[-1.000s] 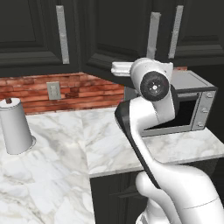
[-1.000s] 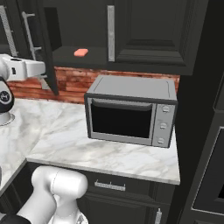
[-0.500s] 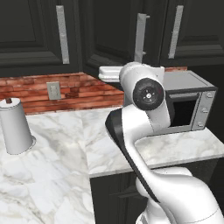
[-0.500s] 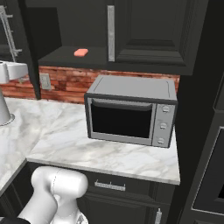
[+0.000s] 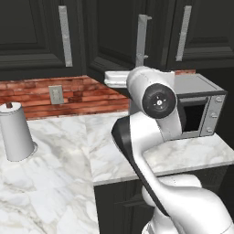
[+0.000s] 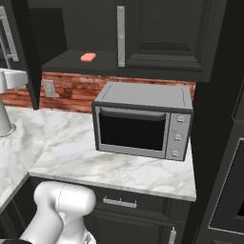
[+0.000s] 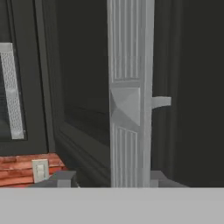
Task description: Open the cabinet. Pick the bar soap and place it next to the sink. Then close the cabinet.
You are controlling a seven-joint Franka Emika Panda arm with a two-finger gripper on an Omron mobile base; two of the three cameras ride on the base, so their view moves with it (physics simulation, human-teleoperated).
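The cabinet door stands swung out, its edge showing at the left of the right base view. Its silver bar handle runs upright through the hand view, and also shows as the handle above my white hand. My gripper straddles that handle near its lower end. The right fingertip sits close against the bar, while the left one stands apart from it, so the jaws are open. The pink bar soap lies on the shelf inside the open cabinet. The sink is out of view.
A grey microwave sits on the marble counter below the open shelf. A paper towel roll stands at the left, with a wall outlet on the brick backsplash. Neighbouring black cabinets stay shut.
The door has swung further open, with the handle and my hand moving left. The fingers have drawn apart around the handle.
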